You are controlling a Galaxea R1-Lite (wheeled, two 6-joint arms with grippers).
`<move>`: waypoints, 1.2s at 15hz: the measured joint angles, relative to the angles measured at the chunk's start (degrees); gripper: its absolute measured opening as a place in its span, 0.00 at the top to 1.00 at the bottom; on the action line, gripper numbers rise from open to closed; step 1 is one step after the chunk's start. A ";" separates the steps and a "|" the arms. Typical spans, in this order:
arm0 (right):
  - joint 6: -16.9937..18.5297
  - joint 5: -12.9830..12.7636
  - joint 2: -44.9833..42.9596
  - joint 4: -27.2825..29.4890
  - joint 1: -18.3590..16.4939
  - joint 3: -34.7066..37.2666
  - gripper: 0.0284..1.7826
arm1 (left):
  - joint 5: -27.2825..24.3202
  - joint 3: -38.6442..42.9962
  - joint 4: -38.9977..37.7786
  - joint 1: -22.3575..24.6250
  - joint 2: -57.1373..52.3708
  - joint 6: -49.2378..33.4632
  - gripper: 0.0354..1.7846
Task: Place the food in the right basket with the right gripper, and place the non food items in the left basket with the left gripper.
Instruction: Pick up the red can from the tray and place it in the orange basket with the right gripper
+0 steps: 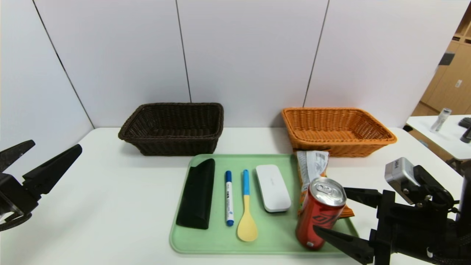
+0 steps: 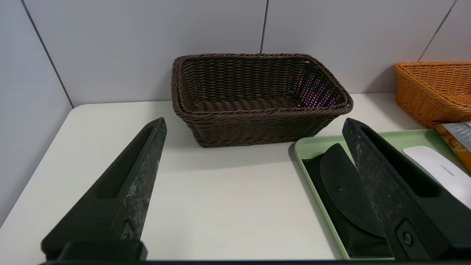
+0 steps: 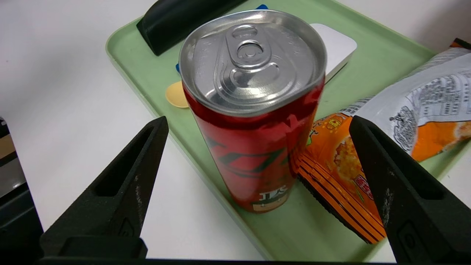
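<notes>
A red soda can (image 1: 318,217) stands upright at the tray's front right, touching an orange snack bag (image 1: 312,165) behind it. My right gripper (image 1: 331,209) is open, its fingers either side of the can (image 3: 254,110) without touching it. On the tray also lie a long black case (image 1: 197,193), a white marker with blue cap (image 1: 229,197), a blue-handled yellow spoon (image 1: 246,209) and a white oblong case (image 1: 272,187). The dark brown basket (image 1: 173,127) and the orange basket (image 1: 336,130) stand empty at the back. My left gripper (image 1: 55,145) is open and empty at the far left.
A pale green tray (image 1: 206,243) holds the items at the table's front middle. A white panel wall stands right behind the baskets. A second table (image 1: 441,136) with small objects is at the far right, beyond the table edge.
</notes>
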 joint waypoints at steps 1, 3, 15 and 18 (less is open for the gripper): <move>0.07 -0.07 1.49 -1.43 0.48 -0.02 0.05 | 0.02 -0.07 -0.04 -0.41 0.00 -0.13 0.06; 0.13 -0.13 4.73 -5.06 1.05 0.01 0.05 | 0.00 -0.68 -0.06 -1.38 -0.04 -0.10 0.06; 0.16 -0.35 11.28 -11.90 2.49 2.38 0.48 | 0.10 -1.13 0.00 -1.77 -0.67 0.37 0.06; 0.41 -0.29 10.85 -11.92 2.57 3.29 0.49 | 0.10 -0.99 -0.04 -1.74 -0.83 0.39 0.06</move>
